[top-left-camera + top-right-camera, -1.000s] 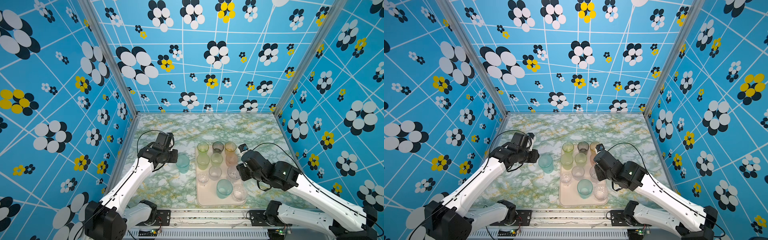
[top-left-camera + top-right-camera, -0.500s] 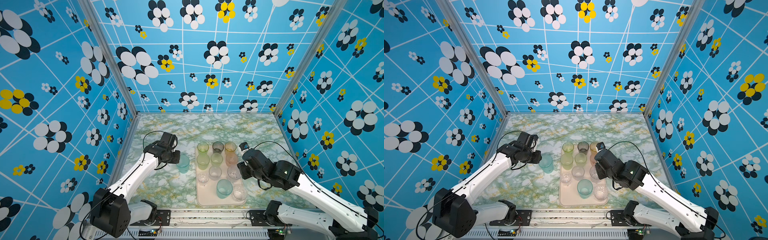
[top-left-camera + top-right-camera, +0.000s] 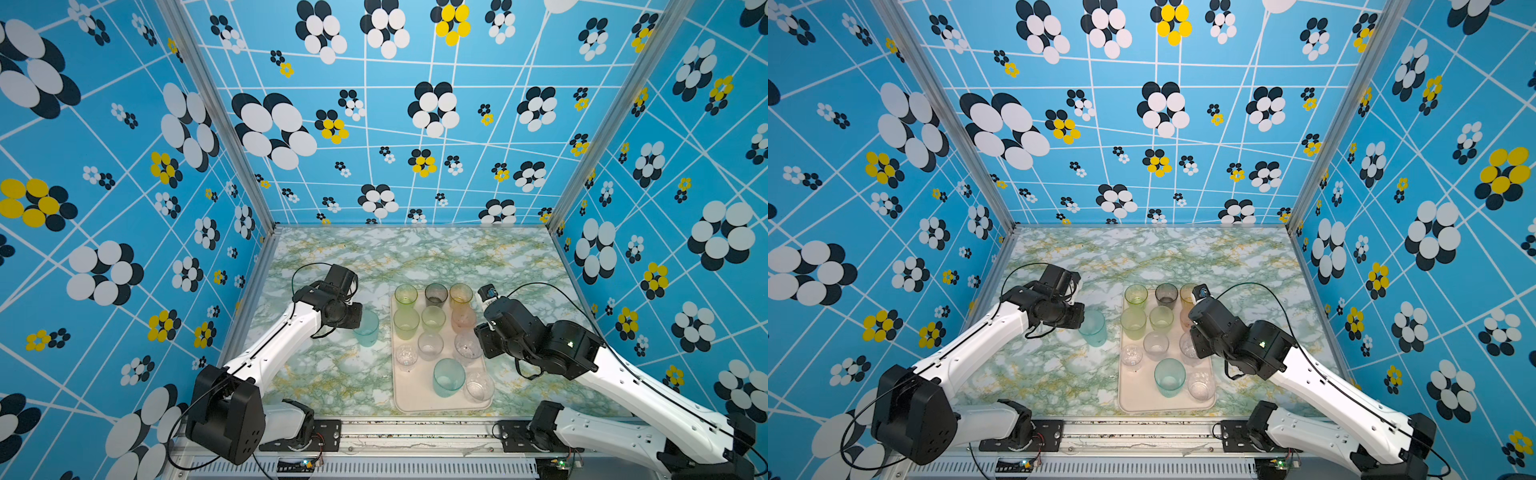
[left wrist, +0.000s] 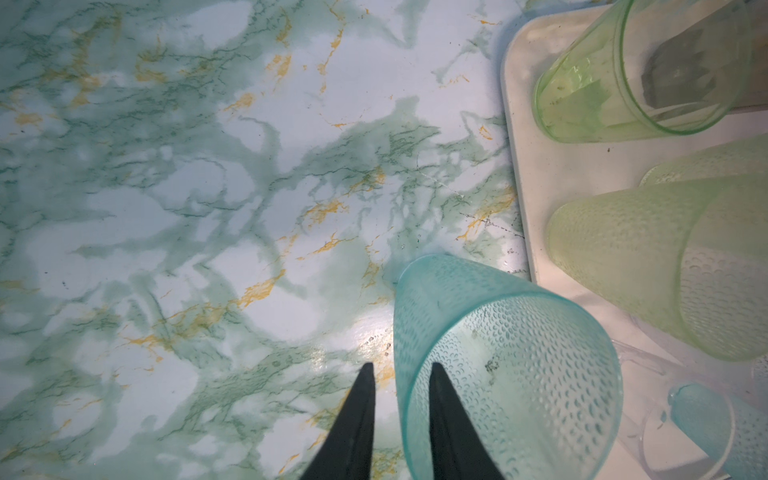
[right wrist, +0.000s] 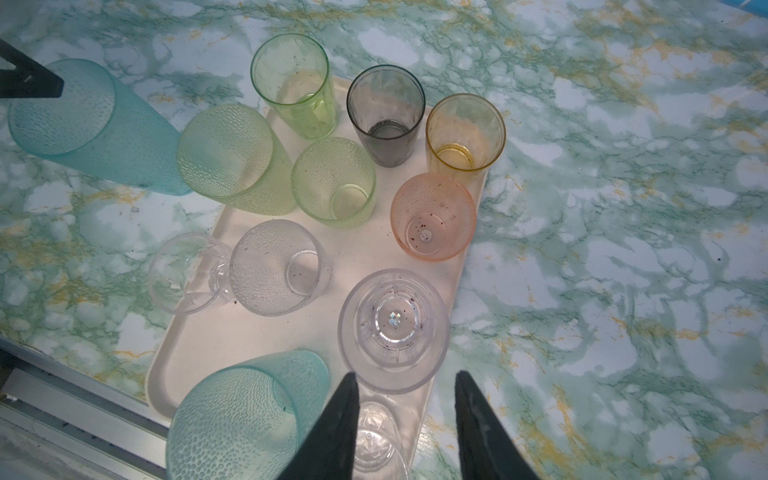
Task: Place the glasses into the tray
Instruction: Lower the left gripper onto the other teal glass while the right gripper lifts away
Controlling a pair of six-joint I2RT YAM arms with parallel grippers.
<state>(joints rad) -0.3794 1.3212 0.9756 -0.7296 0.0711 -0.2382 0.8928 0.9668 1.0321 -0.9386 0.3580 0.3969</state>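
One teal dimpled tumbler (image 4: 511,353) stands upright just outside the pale cream tray (image 4: 536,166). Its wall rises between the left fingers (image 4: 357,419), one inside the rim and one outside. Eleven other glasses (image 5: 332,183) stand upright in the tray. The green, grey and amber ones are farthest from the right fingers (image 5: 336,424). A clear ribbed tumbler (image 5: 394,328) sits just beyond their tips, and a second teal tumbler (image 5: 245,411) is just beside them.
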